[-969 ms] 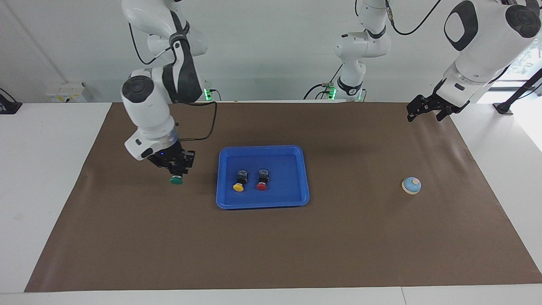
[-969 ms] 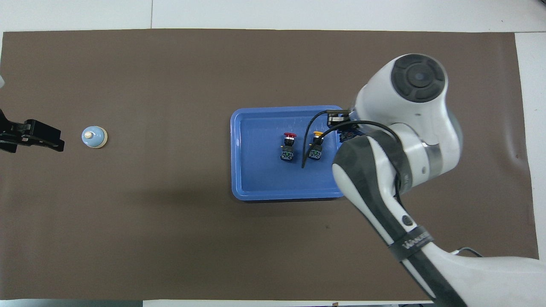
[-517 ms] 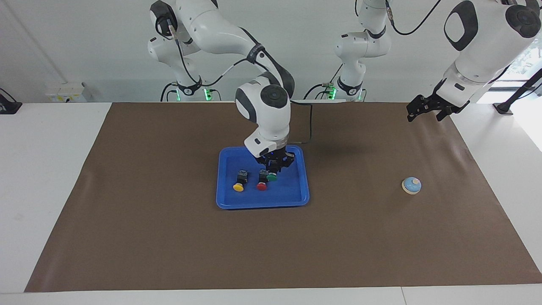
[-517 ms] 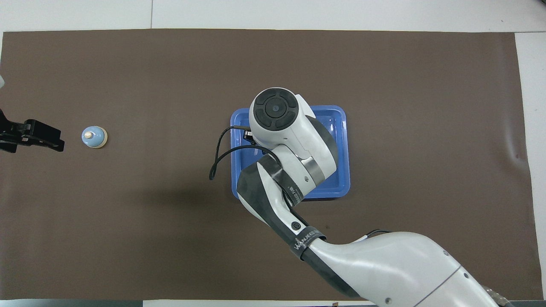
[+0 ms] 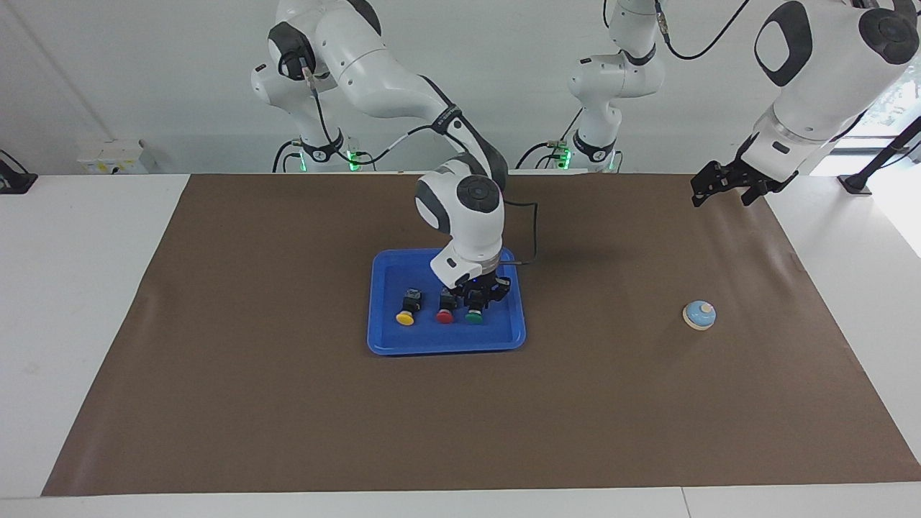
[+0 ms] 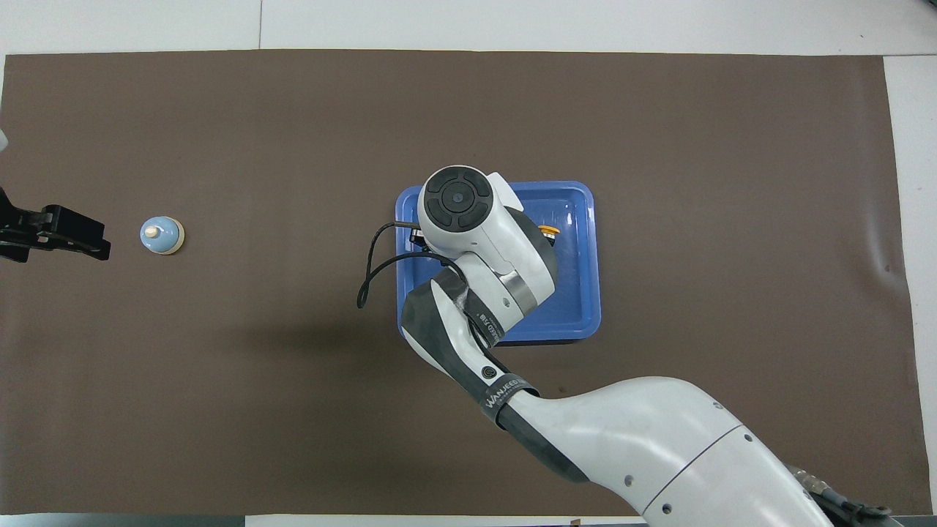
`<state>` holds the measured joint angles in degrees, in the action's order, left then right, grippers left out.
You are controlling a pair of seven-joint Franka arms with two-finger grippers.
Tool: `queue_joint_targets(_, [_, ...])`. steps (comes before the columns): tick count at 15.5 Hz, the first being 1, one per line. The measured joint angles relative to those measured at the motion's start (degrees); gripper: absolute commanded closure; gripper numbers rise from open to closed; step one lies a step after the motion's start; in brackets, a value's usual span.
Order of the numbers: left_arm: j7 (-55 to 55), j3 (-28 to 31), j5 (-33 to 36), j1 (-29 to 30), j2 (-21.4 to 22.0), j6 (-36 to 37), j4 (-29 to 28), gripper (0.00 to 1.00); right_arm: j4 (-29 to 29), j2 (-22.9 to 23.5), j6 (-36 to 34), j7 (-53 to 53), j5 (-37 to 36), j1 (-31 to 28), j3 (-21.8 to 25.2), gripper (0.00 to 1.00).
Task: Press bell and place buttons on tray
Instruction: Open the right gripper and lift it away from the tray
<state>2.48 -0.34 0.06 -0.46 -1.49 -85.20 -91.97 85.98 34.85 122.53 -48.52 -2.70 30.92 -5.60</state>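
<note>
The blue tray (image 5: 446, 349) lies mid-table and also shows in the overhead view (image 6: 593, 256). In it the yellow button (image 5: 406, 316) and the red button (image 5: 445, 315) lie side by side. My right gripper (image 5: 476, 301) is low in the tray, shut on the green button (image 5: 473, 316), which sits beside the red one toward the left arm's end. In the overhead view the right arm hides the red and green buttons; only the yellow cap (image 6: 547, 230) shows. The bell (image 5: 699, 314) stands on the mat toward the left arm's end. My left gripper (image 5: 727, 183) waits in the air near it (image 6: 55, 234).
A brown mat (image 5: 288, 403) covers most of the white table. The right arm's black cable (image 6: 370, 271) hangs over the tray's edge.
My right gripper carried the green button from the right arm's end of the mat over the tray, then lowered it beside the red button. The left arm has not moved.
</note>
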Motion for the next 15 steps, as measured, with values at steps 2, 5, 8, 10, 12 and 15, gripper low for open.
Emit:
queue_joint_targets(2, [0.00, 0.00, 0.00, 0.00, 0.00, 0.00, 0.00, 0.00, -0.06, 0.00, -0.03, -2.38, 0.01, 0.00, 0.01, 0.00])
queue_joint_targets(5, [0.00, 0.00, 0.00, 0.00, 0.00, 0.00, 0.00, 0.00, -0.55, -0.42, -0.83, -6.82, 0.02, -0.50, 0.19, 0.00])
queue_joint_targets(8, [0.00, 0.00, 0.00, 0.00, 0.00, 0.00, 0.00, 0.00, -1.39, -3.37, -4.75, -7.40, 0.34, -4.05, 0.39, 0.00])
queue_joint_targets(10, [0.00, 0.00, 0.00, 0.00, 0.00, 0.00, 0.00, 0.00, -1.63, -6.54, -9.18, -3.27, 1.38, -7.91, 0.38, 0.00])
queue_joint_targets(12, [0.00, 0.00, 0.00, 0.00, 0.00, 0.00, 0.00, 0.00, -1.70, -9.89, -14.73, 5.07, 1.75, -11.81, 0.40, 0.00])
queue_joint_targets(15, [0.00, 0.00, 0.00, 0.00, 0.00, 0.00, 0.00, 0.00, -1.69, -13.99, -22.38, 19.49, 1.88, -17.74, 0.43, 0.00])
